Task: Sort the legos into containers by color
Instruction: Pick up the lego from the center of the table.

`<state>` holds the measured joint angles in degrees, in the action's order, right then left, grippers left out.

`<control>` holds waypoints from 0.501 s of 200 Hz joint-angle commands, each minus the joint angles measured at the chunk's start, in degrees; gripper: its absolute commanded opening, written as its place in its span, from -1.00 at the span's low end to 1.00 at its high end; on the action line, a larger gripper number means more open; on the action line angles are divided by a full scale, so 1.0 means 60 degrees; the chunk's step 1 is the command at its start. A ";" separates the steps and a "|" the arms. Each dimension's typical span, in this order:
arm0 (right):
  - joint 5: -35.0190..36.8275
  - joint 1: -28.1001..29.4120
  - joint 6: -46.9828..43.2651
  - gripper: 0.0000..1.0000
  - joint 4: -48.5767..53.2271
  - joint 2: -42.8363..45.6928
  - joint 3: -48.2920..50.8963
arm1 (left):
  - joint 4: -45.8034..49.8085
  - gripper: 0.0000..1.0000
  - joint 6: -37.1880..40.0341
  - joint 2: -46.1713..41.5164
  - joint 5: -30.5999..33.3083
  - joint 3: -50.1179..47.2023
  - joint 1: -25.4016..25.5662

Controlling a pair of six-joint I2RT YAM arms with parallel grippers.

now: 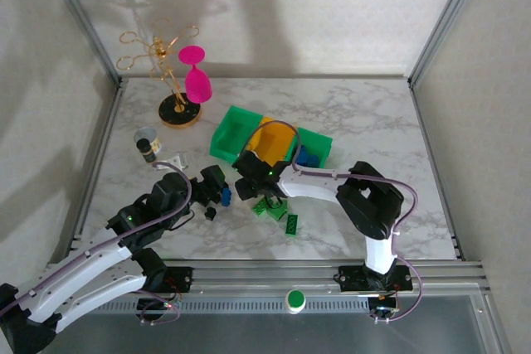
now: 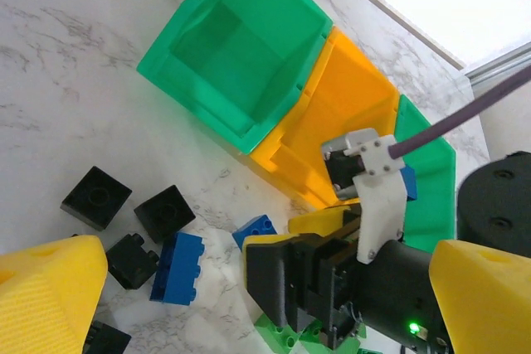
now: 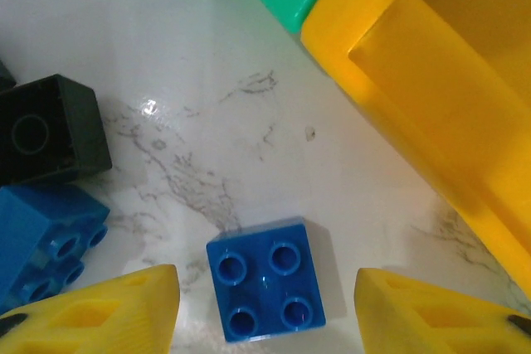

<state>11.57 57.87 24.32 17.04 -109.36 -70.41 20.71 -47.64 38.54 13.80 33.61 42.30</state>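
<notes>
Grippers of both my arms are hanging over the marble table (image 1: 373, 122), close together. My left gripper (image 1: 212, 181) is standing wide open and grasping nothing. Beneath it, black bricks (image 2: 98, 196) and a longer blue brick (image 2: 177, 264) are lying loose on the table. My right gripper (image 3: 265, 321) is moving partly open just beside the left one. Its yellow fingertips (image 3: 108, 312) are straddling a blue four-stud brick (image 3: 265, 288), with a gap showing on either side. That brick is resting studs-up on the table, just in front of the bins. Green bricks (image 1: 270, 207) are lying on the near side of my right gripper.

Beyond the legos, the three joined containers are standing in a row. They are a green bin (image 2: 241, 47), a yellow-orange bin (image 2: 357, 97) in the middle, and a second green bin (image 1: 323, 143). A blue brick (image 1: 308, 156) is lying in the second green bin.

To the left of the bins a small dark-capped bottle (image 1: 148, 145) is standing upright. At the far side, a gold wire stand (image 1: 170, 80) is carrying a pink glass (image 1: 199, 87).
</notes>
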 commanded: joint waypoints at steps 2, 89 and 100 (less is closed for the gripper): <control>0.0412 0.0065 -0.0284 0.13 0.0230 -0.0389 -0.0460 | 0.0243 0.99 -0.0161 -0.0111 0.0366 -0.0107 0.0025; 0.0507 0.0061 -0.0465 -0.07 0.0368 -0.0963 -0.0811 | 0.0171 0.99 -0.0128 -0.0092 0.0380 -0.0133 0.0025; 0.0478 0.0061 -0.0483 -0.11 0.0359 -0.0953 -0.0791 | 0.0173 0.99 -0.0117 -0.0085 0.0380 -0.0138 0.0025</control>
<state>13.72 57.87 22.02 17.82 -113.71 -73.71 20.86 -47.81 38.54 14.46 33.50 42.30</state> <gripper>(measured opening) 0.460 0.996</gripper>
